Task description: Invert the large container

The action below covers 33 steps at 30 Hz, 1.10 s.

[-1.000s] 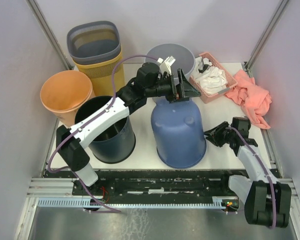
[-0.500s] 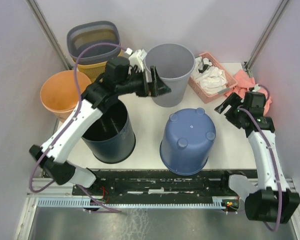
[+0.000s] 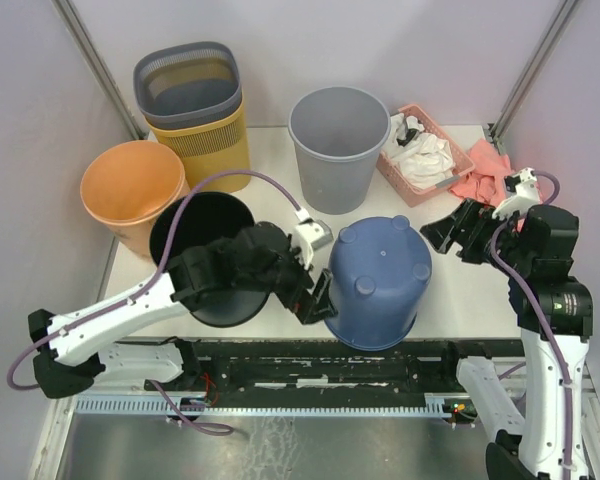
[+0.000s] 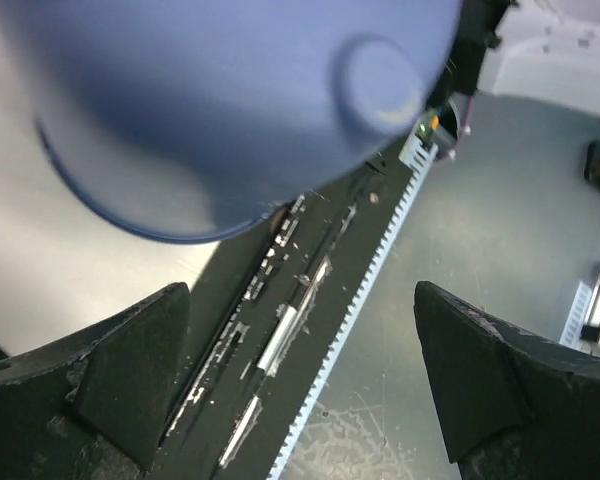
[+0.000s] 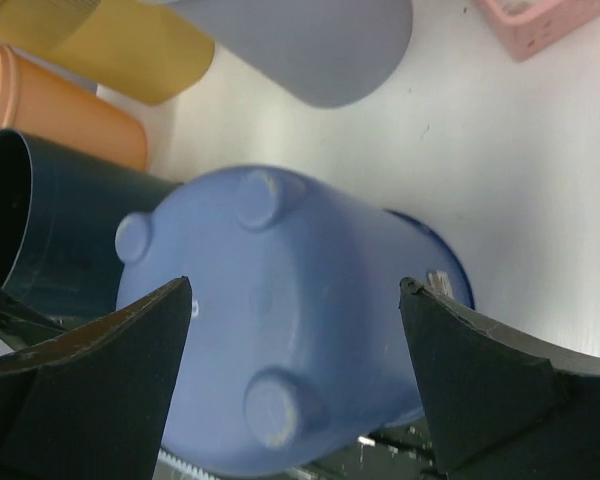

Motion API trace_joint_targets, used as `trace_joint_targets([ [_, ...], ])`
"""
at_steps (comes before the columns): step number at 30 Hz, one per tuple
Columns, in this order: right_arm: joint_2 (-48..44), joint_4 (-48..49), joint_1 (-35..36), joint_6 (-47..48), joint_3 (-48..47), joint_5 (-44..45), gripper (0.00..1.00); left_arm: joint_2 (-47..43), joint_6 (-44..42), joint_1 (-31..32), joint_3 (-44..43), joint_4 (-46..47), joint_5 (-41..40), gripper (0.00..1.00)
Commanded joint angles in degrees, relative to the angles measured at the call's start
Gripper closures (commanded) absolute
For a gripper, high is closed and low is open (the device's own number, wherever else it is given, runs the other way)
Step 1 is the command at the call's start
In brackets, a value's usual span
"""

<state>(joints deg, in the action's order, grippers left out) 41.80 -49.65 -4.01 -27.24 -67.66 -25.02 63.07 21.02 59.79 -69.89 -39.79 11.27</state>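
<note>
Pale lavender walls [image 3: 400, 40] enclose a white table [image 3: 280, 190].

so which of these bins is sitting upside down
The blue bin at the near edge: its base with round feet faces up. The grey bin, black bin, orange bin and yellow bin all stand with open mouths up.

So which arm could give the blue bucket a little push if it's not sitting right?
Either, probably. The left fingers are open right beside the blue bucket, at its near-left side. The right fingers are open too, and also close to the bucket, at its far-right side.
</note>
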Motion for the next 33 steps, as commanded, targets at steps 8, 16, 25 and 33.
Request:
trace_joint_targets([
  [8,-4.28,-8.55,1.45,-0.15,-4.01,4.51,0.05,8.96,-3.82,8.63,2.39,16.53,-8.32,0.01],
  [16,-0.09,-10.04,1.42,4.46,-13.28,14.08,0.04,26.89,-5.66,8.60,-10.64,31.33,-0.90,0.01],
  [25,4.67,-12.21,3.79,11.40,-23.56,12.47,0.01,25.16,-11.51,7.77,-23.26,10.19,-7.29,0.01],
  [33,13.10,-7.34,7.23,9.34,-22.54,-0.73,0.01,5.68,-1.59,5.60,-25.34,-11.04,-26.92,0.01],
])
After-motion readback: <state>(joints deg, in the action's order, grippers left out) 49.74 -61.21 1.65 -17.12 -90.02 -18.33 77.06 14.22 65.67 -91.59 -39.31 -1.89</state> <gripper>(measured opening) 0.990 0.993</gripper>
